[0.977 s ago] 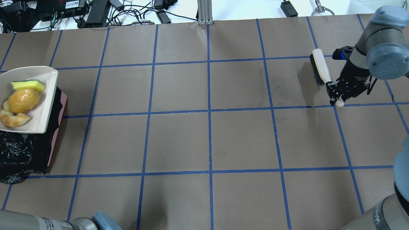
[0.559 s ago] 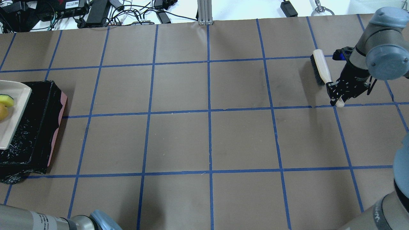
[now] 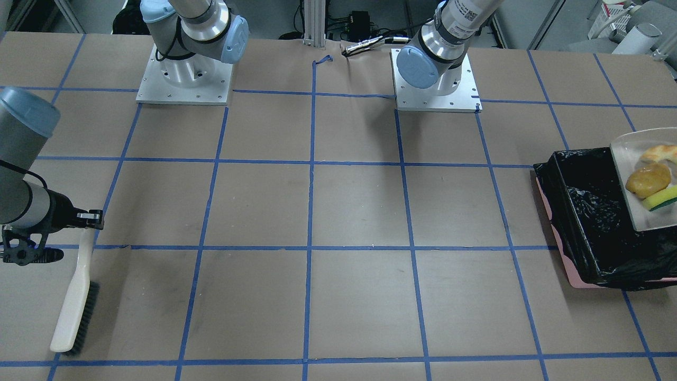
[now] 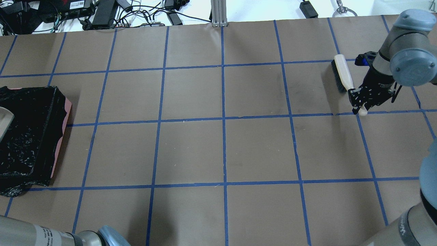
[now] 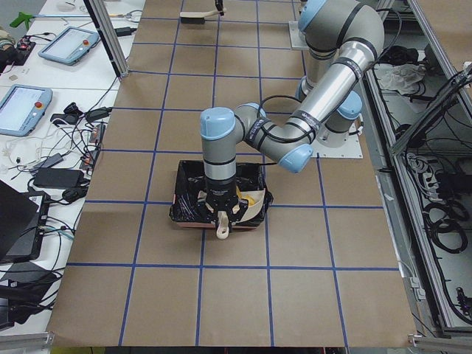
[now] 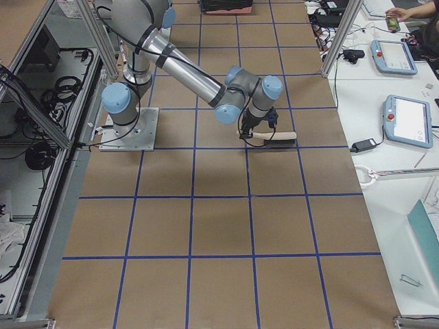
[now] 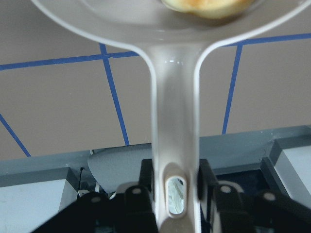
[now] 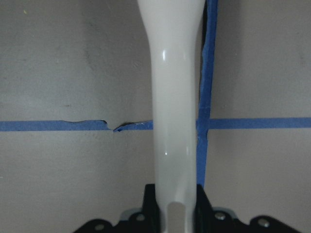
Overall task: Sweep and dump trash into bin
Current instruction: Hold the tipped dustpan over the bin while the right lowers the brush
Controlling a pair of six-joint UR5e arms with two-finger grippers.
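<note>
Glossy yellow-brown potato (image 3: 648, 179), curved tan pastry (image 3: 658, 153) and green-sided yellow sponge (image 3: 661, 198) lie on a beige plastic dustpan (image 3: 627, 156). The left gripper (image 7: 175, 187) clamps its handle, wrist pointing down over the black-lined pink bin (image 3: 587, 211). The right gripper (image 8: 175, 199) grips a white-handled brush (image 4: 342, 73).

Closed left hand (image 7: 176, 183), closed right hand (image 8: 176, 206)

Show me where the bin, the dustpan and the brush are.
bin (image 3: 582, 211), front-facing view, black liner's inner wall.
dustpan (image 3: 650, 219), front-facing view, bare floor near its edge.
brush (image 3: 72, 296), front-facing view, white back beside the bristles.
</note>
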